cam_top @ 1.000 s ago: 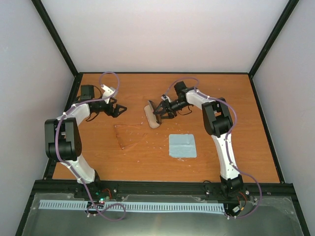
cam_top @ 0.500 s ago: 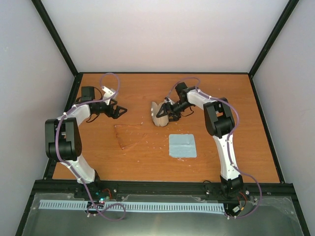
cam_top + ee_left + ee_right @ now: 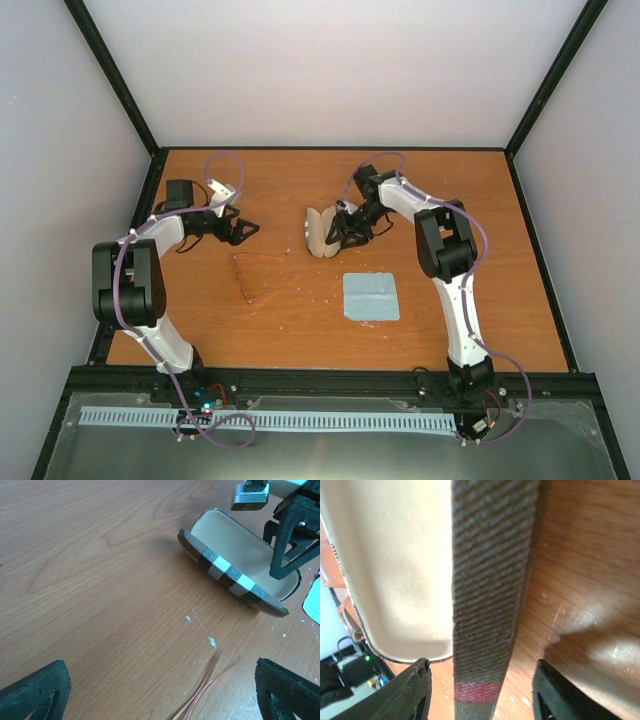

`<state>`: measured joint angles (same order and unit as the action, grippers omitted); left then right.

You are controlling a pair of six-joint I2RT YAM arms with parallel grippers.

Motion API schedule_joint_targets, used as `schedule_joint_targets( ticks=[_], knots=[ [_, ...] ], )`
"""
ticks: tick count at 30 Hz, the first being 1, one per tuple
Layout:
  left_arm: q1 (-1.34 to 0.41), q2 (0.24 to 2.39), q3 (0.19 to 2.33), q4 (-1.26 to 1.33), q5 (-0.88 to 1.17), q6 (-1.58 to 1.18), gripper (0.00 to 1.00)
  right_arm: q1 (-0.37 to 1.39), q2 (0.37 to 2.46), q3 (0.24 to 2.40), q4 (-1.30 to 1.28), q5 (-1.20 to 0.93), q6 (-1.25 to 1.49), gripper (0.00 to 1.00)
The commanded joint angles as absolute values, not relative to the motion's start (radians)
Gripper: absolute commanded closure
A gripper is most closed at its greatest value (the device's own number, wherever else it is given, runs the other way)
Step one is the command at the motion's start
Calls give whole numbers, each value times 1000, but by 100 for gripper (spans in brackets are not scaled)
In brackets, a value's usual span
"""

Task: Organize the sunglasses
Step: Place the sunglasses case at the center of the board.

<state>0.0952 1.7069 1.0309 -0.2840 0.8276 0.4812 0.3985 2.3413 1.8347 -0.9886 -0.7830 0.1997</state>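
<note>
So the step here looked like getting the case [image 3: 235, 577] opened and held ready. It sat tipped on its side with the cream lining showing, and the sunglasses [image 3: 262, 277] weren't in it yet: they lay flat on the table [image 3: 480, 220], nearer the arm bases than the case and off to its left, really faint against the wood. The right gripper [image 3: 345, 228] was at the case's right end with its jaws set narrow, one on each side of the striped wall. The wrist view showed a sliver of gap on both sides, so I honestly couldn't tell if it was pinching or just straddling. My take: keep that hold low on the rim and don't twist, because a light case like that would probably skid or flop shut. It should also keep the opening turned toward the glasses. The left gripper [image 3: 238, 231] hung well to the left of the case, jaws spread wide, holding nothing. I'd bring it down over the thin frame slowly. The cloth [image 3: 370, 296] sat just on the near side of the case, untouched.
</note>
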Motion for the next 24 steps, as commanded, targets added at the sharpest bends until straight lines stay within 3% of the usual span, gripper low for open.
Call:
schedule_joint_targets(
  ticks=[1,3,10,15,19,24],
  knots=[
    [97,1702,1023,-255,851,489,0,438,2340,1894,-1097,-664,169,55],
    [97,1700,1017,-254,846,494,1,449,2347,1913,-1116,-632,174,68],
    [97,1695,994,-235,851,482,1,476,2374,1980,-1197,-539,171,89],
    [97,1691,989,-232,843,482,0,488,2363,2071,-1245,-386,167,97],
    [96,1690,999,-234,837,482,0,509,2362,2264,-1307,-113,131,97],
    [104,1689,1047,-230,841,435,1,532,2268,2276,-1166,224,66,97]
  ],
)
